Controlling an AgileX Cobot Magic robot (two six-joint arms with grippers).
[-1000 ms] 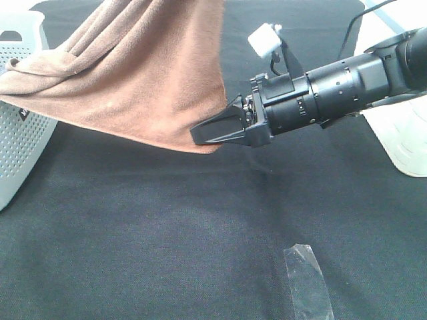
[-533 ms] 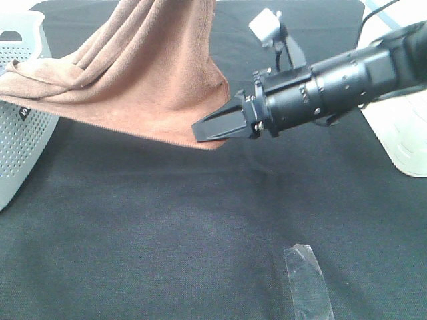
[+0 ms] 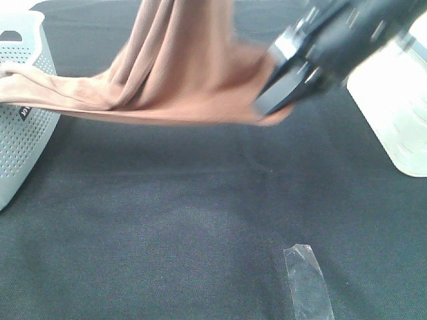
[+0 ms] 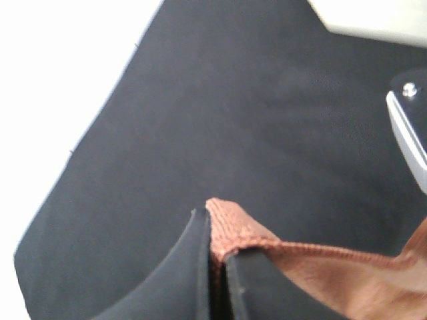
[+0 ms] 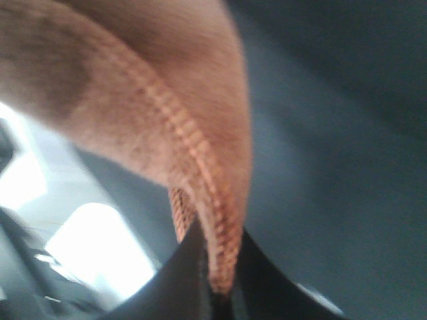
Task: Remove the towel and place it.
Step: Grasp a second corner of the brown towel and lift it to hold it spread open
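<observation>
Large brown terry-cloth towel is clamped at its hem by right gripper and left gripper — thin bites. In the high view it hangs partly in front of the white perforated basket, left.

White perforated basket left, white plastic object right — clear tape strip on black cloth.

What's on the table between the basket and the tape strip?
Nothing: bare black cloth runs from the basket to the tape strip in the high view.

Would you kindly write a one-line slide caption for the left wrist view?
Left gripper shut on a hemmed corner of the brown towel above the black cloth.
</observation>
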